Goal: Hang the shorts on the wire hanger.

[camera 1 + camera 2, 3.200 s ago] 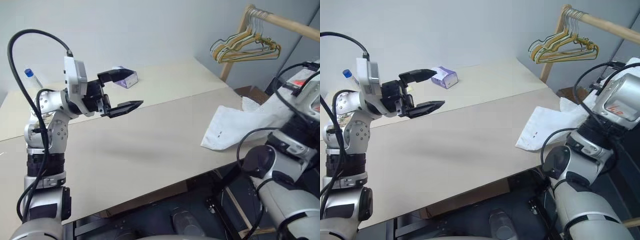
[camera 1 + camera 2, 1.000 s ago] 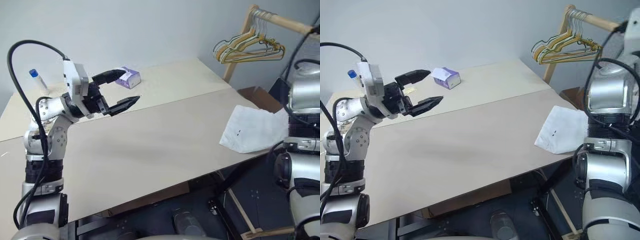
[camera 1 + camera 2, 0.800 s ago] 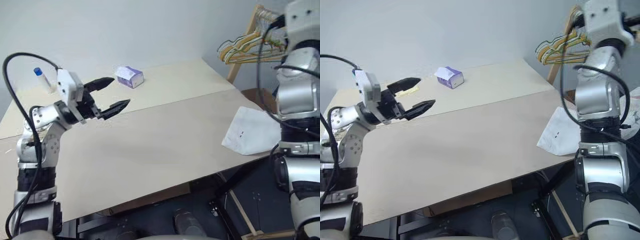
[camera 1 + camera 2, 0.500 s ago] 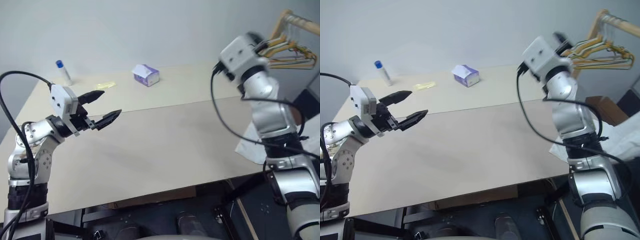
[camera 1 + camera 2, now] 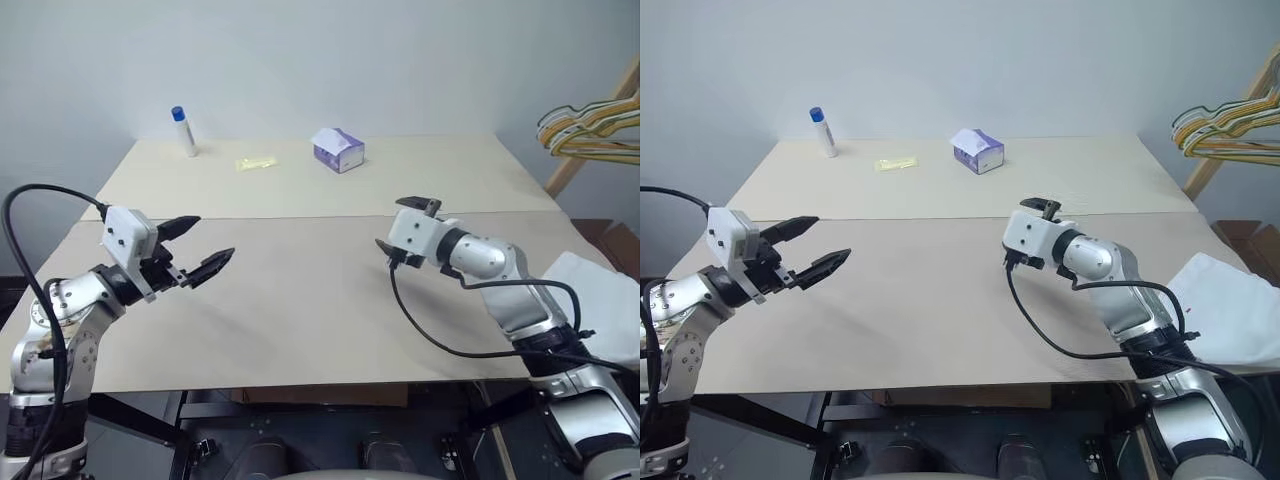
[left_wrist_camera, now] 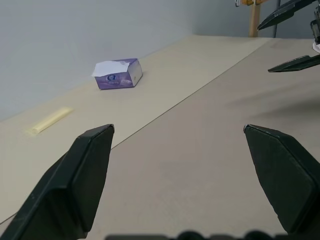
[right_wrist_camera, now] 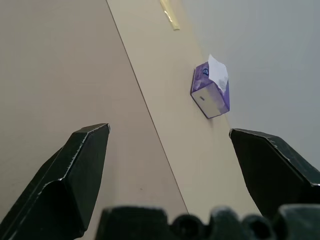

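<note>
1. The wide beige table [image 5: 300,300] is made of two boards joined by a straight seam; its middle is bare, so there is much free room between my two arms.
2. The white cloth shorts [image 5: 605,305] lie at the right edge of the table, partly hanging over it, well apart from both my grippers.
3. A bunch of yellow, green and white hangers [image 5: 592,122] hangs beyond the far right corner. I cannot pick out a thin dark wire hanger.
4. My left gripper [image 5: 197,248] hovers over the left side, fingers wide apart, holding nothing.
5. My right gripper [image 5: 409,226] is over the middle-right, fingers also spread wide and empty.
6. The small purple-and-white tissue box [image 5: 338,150] stands on the far board; it has a blue mark that I cannot read.
7. A white tube with a blue cap [image 5: 183,131] stands upright near the far left edge.
8. A flat pale yellow strip [image 5: 256,162] lies between tube and box.
</note>
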### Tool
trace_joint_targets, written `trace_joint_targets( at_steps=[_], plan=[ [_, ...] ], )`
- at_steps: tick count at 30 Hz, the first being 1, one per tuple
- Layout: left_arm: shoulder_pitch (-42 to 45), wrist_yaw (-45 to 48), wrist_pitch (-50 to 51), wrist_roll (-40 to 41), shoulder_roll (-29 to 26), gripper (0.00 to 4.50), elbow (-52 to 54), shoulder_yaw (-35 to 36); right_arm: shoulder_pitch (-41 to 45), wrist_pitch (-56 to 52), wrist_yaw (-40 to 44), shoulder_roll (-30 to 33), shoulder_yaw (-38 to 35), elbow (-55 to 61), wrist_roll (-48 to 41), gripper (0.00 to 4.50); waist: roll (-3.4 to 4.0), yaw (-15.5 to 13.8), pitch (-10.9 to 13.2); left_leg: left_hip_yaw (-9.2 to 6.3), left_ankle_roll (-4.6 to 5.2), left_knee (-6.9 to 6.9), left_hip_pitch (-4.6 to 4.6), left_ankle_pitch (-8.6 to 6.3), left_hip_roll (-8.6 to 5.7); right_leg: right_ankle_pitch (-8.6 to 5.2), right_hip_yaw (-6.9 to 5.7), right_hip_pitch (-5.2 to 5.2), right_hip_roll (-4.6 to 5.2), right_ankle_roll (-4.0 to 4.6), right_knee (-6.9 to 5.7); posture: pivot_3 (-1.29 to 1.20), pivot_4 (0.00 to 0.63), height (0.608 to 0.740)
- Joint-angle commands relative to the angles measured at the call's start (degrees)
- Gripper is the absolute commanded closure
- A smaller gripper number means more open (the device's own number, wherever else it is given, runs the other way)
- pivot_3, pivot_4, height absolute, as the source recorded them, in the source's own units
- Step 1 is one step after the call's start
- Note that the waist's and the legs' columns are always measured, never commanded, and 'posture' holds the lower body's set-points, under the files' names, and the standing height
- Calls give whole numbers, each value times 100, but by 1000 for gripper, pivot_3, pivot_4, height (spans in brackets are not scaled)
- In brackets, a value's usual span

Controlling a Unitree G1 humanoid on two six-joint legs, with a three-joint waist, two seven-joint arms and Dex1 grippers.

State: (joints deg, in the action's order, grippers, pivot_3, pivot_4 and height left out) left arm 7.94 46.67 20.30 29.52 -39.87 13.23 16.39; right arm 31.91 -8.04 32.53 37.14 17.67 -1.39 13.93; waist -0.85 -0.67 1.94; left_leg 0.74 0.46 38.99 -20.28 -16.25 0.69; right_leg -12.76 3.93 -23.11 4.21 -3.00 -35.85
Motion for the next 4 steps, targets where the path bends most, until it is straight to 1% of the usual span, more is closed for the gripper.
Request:
trace_joint_targets(
  at_steps=[1, 4],
  plan=[
    [54, -12, -57, -31, -7, 0, 155, -49, -5, 49, 32, -39, -62, 279, 182, 19, -3, -1, 0, 0, 0, 0, 0, 0, 2, 0, 0, 0, -2, 1, 0, 109, 0, 740],
    [108, 41, -76, -31, -23, 0, 95, -104, -81, 8, 22, -86, -79, 354, 285, 19, -4, -1, 0, 0, 0, -1, -1, 0, 2, -1, -1, 0, -3, 3, 1, 101, 0, 740]
  ],
)
